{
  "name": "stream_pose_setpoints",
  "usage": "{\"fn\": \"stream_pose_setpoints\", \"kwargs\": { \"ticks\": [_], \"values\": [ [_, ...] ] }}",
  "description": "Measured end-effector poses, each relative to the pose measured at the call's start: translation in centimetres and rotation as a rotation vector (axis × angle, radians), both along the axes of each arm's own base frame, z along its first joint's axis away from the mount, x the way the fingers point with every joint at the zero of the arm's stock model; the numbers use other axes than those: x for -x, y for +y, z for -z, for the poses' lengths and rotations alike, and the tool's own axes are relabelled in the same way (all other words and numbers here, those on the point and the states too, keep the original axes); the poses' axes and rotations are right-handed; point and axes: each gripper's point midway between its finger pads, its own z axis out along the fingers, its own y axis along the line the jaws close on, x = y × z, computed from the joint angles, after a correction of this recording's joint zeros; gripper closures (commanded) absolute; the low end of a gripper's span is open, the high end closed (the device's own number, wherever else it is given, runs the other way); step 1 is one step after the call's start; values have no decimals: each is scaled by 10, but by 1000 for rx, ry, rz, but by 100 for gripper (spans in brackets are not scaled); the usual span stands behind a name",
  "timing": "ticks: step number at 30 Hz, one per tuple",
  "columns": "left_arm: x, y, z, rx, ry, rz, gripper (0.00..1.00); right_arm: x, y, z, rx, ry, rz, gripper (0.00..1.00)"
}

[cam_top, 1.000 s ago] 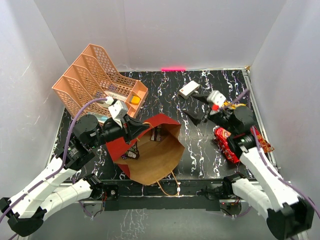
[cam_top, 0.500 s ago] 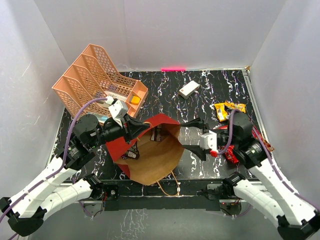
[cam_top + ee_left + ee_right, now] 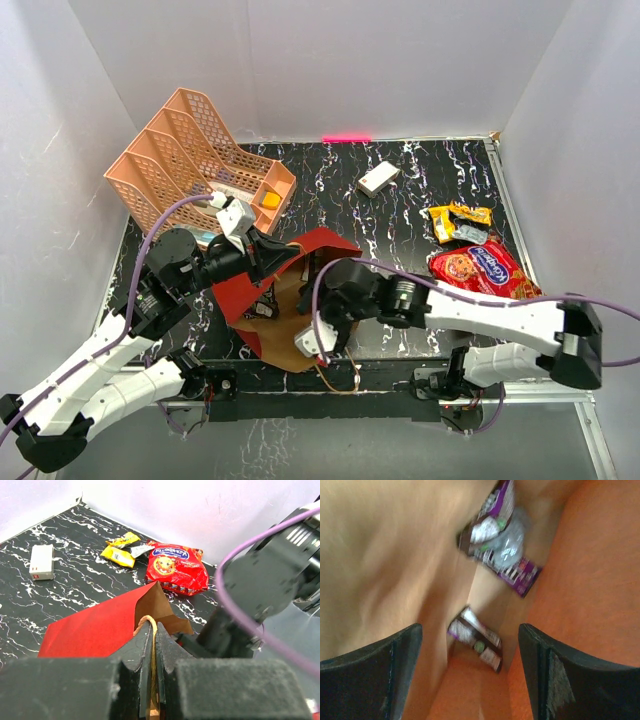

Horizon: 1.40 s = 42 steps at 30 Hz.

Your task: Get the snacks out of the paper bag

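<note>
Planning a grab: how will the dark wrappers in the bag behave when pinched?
Probably light and floppy: the dark wrappers look thin, crinkly. Likely slippery, given the glossy film; they may slide along the paper bag wall.

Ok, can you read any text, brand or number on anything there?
Nothing legible.
Red packet: blue logo, lettering too small to read.
Yellow wrappers: print too small.
White box: small red mark, unreadable.
Dark wrappers inside the bag: blurred.
</note>
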Motion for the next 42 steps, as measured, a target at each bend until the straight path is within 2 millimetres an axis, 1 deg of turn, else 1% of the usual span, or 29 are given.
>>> {"fn": "stream_pose_setpoints", "kwargs": {
  "ticks": [2,3,5,7,9,14,20,28,31,34,39,42],
  "values": [
    [0,0,0,-1,0,0,99,-19,-2,21,101,-79,34,20],
    [0,0,1,-2,1,1,99,-28,-2,28,143,-121,45,20],
    [0,0,1,-2,2,0,99,-44,-1,35,211,-214,51,20],
    [0,0,1,-2,1,0,99,-56,2,39,269,-300,46,20],
    [0,0,0,0,-1,0,99,-64,3,46,322,-358,38,20],
    [1,0,-3,7,-11,7,99,-82,4,76,462,-454,25,21],
    [6,0,-4,8,-23,30,99,-102,10,101,534,-518,30,21],
    [15,-2,-6,12,-31,81,99,-139,13,118,562,-593,96,22],
    [19,-4,-6,11,-29,105,99,-151,14,128,584,-604,115,22],
    [21,-5,-5,10,-28,118,99,-161,14,134,594,-608,131,25],
    [23,-5,-7,18,-25,127,99,-181,13,136,590,-613,178,33],
    [25,-3,-8,23,-26,125,99,-189,12,136,584,-614,200,40]
  ]
}}
